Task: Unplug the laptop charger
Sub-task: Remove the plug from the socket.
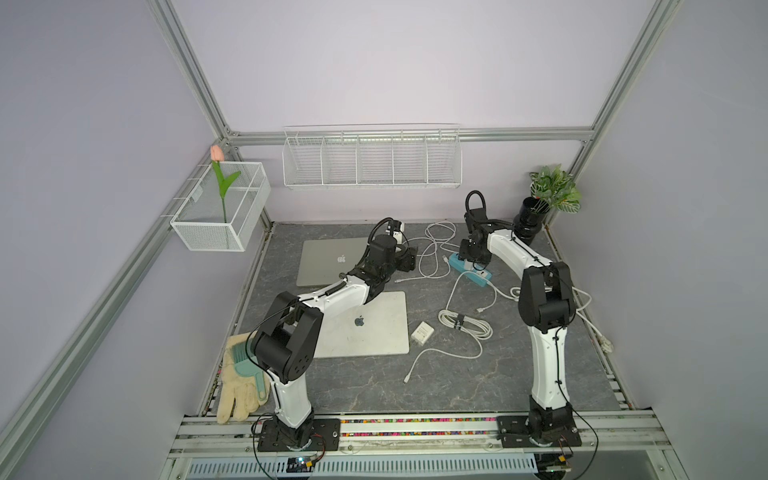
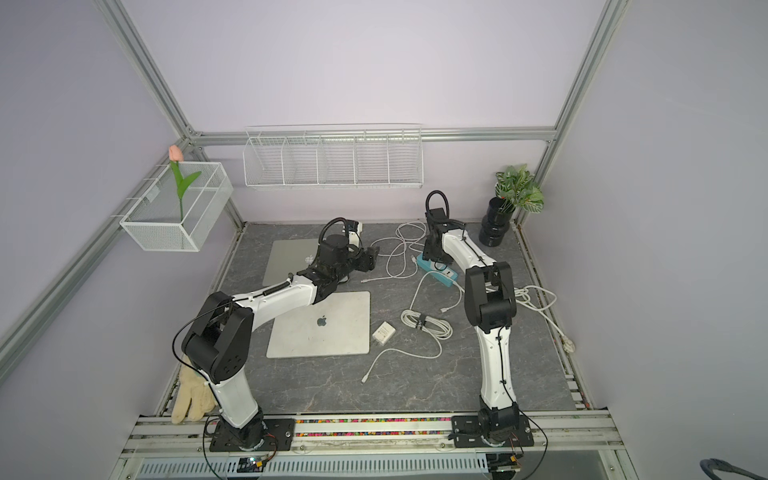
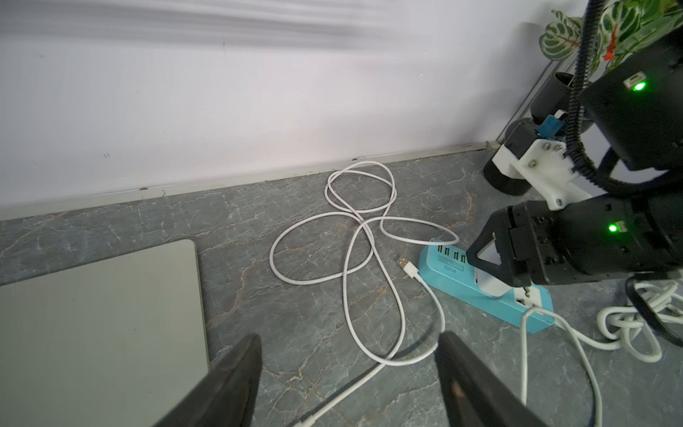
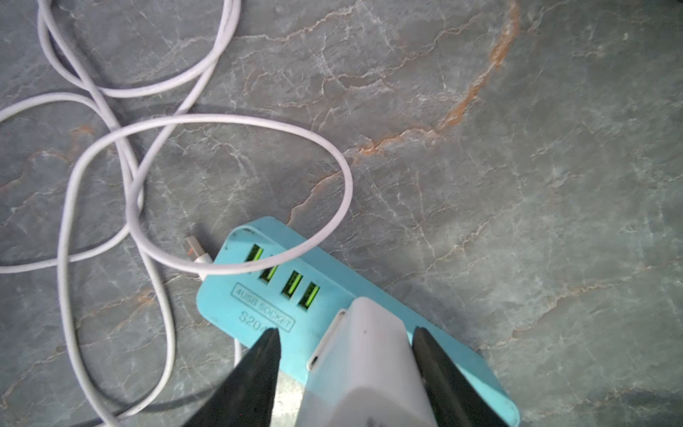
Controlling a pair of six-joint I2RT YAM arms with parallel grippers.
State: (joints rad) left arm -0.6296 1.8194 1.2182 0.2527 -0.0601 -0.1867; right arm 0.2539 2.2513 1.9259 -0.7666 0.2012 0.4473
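Pincer, left [image 3: 349, 336]: gapes wide, holds nothing, hovers clear above loose cable [image 3: 364, 227]. Pincer, right [image 4: 345, 330]: straddles laptop charger [image 4: 369, 369] from above, presumably for straight pull; gap at one finger [image 4: 258, 369], unclamped. Charger location: plugged into power strip [image 4: 229, 307], far part of worktop [image 1: 457, 386].

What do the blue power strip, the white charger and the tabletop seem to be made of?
Power strip: likely moulded plastic, matte; rounded corners, lettering in a darker tone.
Charger: smooth white plastic, slightly glossy; soft highlight.
Tabletop: grey veined stone look; perhaps printed laminate, cannot tell.
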